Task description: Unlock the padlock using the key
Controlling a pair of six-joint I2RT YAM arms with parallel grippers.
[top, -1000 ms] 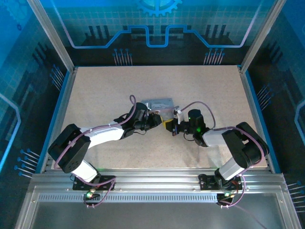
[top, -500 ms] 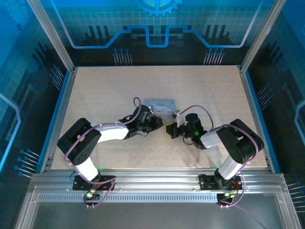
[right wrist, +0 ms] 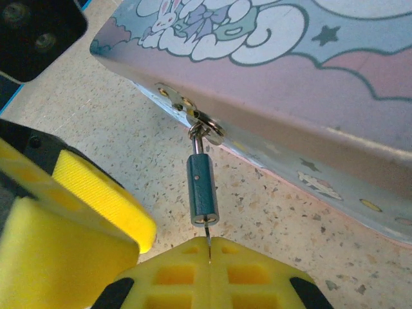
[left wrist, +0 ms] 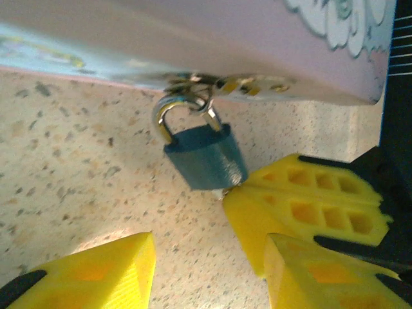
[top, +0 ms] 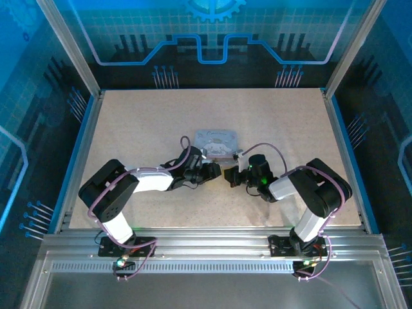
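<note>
My right hand [right wrist: 209,257] is shut tight on the key [right wrist: 208,235], its tip already in the padlock's keyhole mid-frame, while my left hand [left wrist: 209,270] sits open nearby, holding nothing.

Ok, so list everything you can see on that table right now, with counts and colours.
table: one, speckled beige, under everything
tin: one, pastel with a bunny picture, mid-table
padlock: one, blue-grey body with a silver shackle, hooked on the tin's hasp
key: one, thin silver sliver, tip in the padlock's keyhole
cables: purple, along both arms
left gripper: yellow fingers, open, just short of the padlock
right gripper: yellow fingers, shut on the key
</note>
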